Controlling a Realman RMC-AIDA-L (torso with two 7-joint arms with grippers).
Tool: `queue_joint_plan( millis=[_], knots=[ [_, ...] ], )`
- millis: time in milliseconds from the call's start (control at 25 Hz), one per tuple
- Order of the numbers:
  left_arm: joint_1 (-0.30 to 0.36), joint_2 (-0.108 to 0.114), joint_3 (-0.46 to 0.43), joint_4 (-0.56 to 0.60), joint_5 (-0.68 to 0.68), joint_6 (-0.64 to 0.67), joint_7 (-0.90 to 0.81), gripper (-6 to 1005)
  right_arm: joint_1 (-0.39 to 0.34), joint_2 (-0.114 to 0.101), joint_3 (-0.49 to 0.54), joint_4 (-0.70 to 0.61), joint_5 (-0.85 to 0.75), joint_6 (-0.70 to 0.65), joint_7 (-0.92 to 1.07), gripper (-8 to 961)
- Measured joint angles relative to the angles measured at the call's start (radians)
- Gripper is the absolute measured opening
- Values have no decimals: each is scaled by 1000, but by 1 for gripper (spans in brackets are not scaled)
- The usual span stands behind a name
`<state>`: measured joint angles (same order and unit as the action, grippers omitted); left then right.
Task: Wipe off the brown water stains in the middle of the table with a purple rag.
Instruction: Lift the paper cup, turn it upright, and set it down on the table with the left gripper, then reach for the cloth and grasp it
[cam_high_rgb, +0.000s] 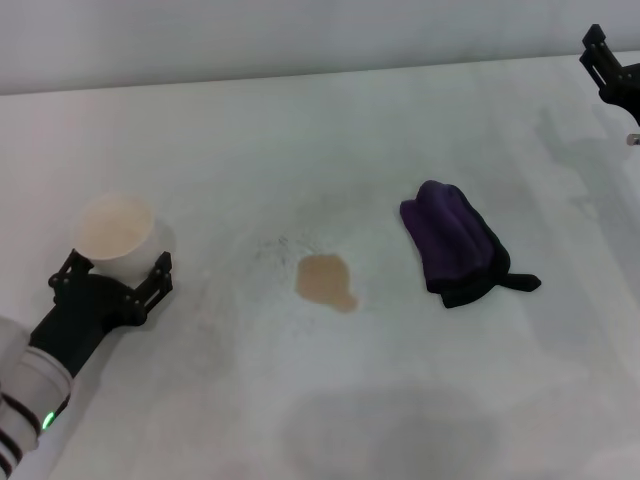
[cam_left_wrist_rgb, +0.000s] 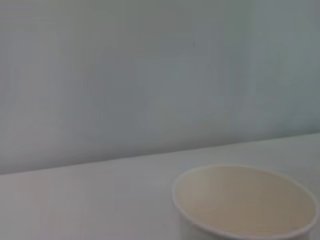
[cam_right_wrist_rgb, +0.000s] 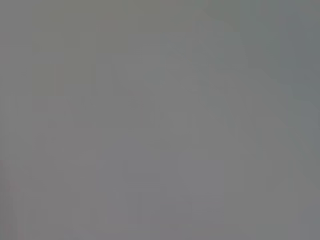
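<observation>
The brown water stains (cam_high_rgb: 325, 281) form one small tan patch in the middle of the white table (cam_high_rgb: 330, 130). To its right, a short way off, lies the purple rag (cam_high_rgb: 456, 243), bunched, with a black edge and a small black tail; nothing touches it. My right gripper (cam_high_rgb: 612, 68) hangs at the far right edge, well beyond the rag. My left gripper (cam_high_rgb: 116, 272) is at the near left, open, its fingers standing on either side of the base of a white paper cup (cam_high_rgb: 116, 228). The right wrist view shows only blank grey.
The paper cup (cam_left_wrist_rgb: 245, 205) stands upright on the table and fills the lower corner of the left wrist view. Faint grey speckled smudges (cam_high_rgb: 283, 245) lie just beyond the tan patch. The table's far edge meets a pale wall.
</observation>
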<state>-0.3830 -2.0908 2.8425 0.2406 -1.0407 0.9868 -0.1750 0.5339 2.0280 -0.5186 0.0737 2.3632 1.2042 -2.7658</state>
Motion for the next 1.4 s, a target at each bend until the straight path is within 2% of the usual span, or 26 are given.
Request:
queue_joint_plan(
  millis=[240, 760, 1400],
  knots=[
    [38, 1, 0, 0, 2, 85, 5, 897, -4, -1, 0, -1, -1, 9, 0, 839],
    [104, 3, 1, -1, 19, 133, 6, 891, -6, -2, -3, -6, -12, 40, 0, 839],
    [135, 5, 1, -23, 18, 125, 6, 891, -8, 0, -30, 0, -12, 71, 0, 838]
  ],
)
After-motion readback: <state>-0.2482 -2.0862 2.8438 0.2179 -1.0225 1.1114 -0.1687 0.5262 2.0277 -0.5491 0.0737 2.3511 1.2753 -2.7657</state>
